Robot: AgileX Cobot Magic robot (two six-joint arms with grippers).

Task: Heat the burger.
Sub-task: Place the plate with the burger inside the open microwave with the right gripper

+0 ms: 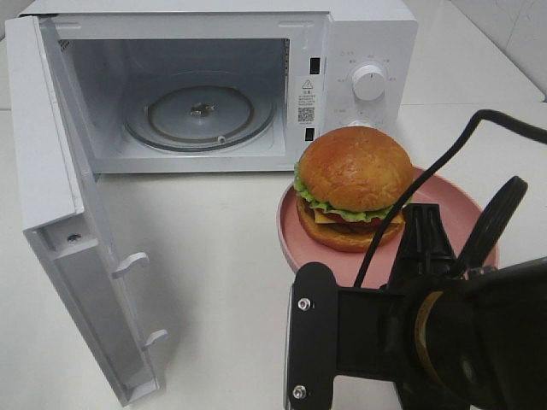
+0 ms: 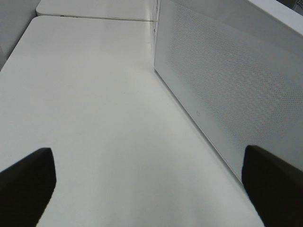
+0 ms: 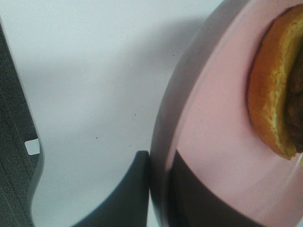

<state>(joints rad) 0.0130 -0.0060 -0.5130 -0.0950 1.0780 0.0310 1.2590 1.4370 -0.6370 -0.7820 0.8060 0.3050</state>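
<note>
Pinching plate [image 3: 213, 137] rim | right end effector [image 3: 160, 185] | burger [image 1: 353, 186] aboard (microwave [image 1: 369, 41] open)

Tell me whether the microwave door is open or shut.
Open. The microwave door is swung wide to the left, exposing the cavity and its glass turntable. The burger sits outside, in front of the microwave.

White desk [image 1: 214, 256], plain top. Far side, centre-left: white microwave [image 1: 367, 43] stands on it, door [image 1: 51, 154] swung open to the left, reaching out toward the near-left edge. Right of centre, just in front of the microwave's control panel: round pink plate [image 1: 457, 213] held above the desk by the right gripper. Can't tell whether plate & microwave touch.
</note>
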